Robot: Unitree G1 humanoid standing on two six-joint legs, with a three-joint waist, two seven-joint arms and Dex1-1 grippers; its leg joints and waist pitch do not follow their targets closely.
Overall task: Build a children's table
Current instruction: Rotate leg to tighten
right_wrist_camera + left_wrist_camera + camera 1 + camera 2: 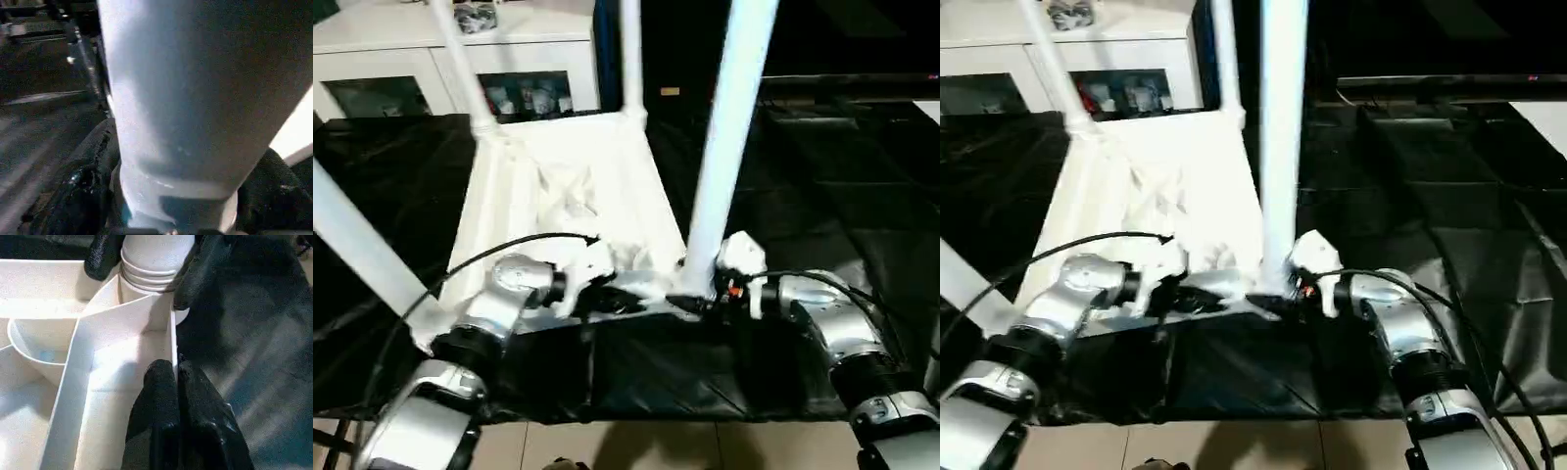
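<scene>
Tabletop: the white tabletop point(558, 211) lies underside up on the black-covered desk point(822, 176), its ribs showing, middle of the scene.
Legs: four white legs stand in the corner sockets; the near right leg point(729, 137) rises steeply, the near left leg point(357, 245) leans out to the left, the two far legs point(631, 59) stand at the far corners.
Left gripper: the left gripper point(176, 396) sits at the tabletop's near edge, jaws pinched shut on the thin rim wall point(172, 340) just beside the near right socket.
Right gripper: the right gripper point(171, 196) is at the foot of the near right leg, its black fingers point(200, 269) one on each side of the flared end, jaws spread around it.
Background: a white cabinet point(431, 59) with glass doors stands beyond the desk's far left.
</scene>
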